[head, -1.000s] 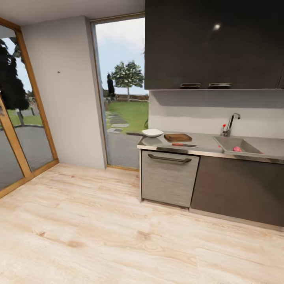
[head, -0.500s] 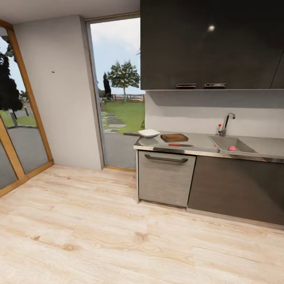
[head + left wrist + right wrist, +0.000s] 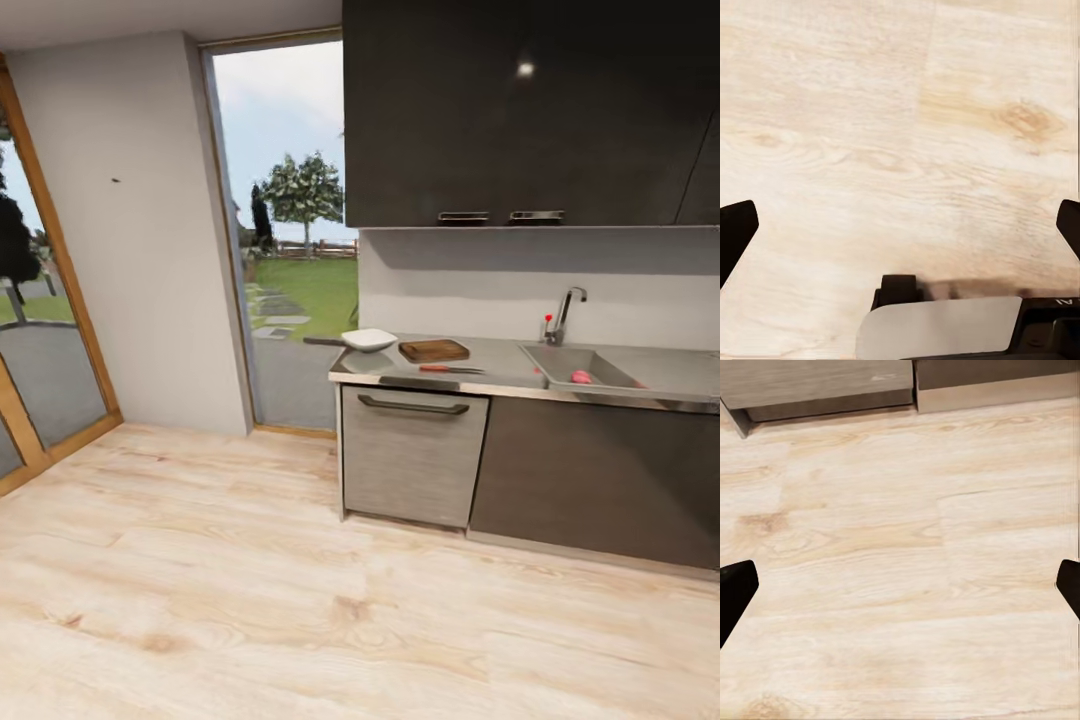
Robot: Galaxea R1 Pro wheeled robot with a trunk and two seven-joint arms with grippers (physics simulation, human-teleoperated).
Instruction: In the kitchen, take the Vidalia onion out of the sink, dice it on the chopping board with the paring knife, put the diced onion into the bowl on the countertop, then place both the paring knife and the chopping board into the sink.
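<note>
We see the Vidalia onion (image 3: 580,377) as a small pink bulb lying in the sink (image 3: 560,361) at the right of the head view, below the curved tap (image 3: 565,314). Left of the sink on the tabletop (image 3: 500,366) lies the paring knife (image 3: 450,369), near the front edge, with the chopping board (image 3: 434,350) just behind it and the bowl (image 3: 368,340) beside the board at the tabletop's left end. Dark wall cabinets (image 3: 530,110) hang above, a grey dishwasher front (image 3: 410,455) sits below, and a wide stretch of pale wooden floor (image 3: 250,600) lies in front of the counter. In the wrist views our left pincer (image 3: 900,232) and right pincer (image 3: 900,592) both hang over that floor with fingertips far apart at the frame edges, holding nothing; the right wrist view also catches the cabinet bases (image 3: 817,386).
</note>
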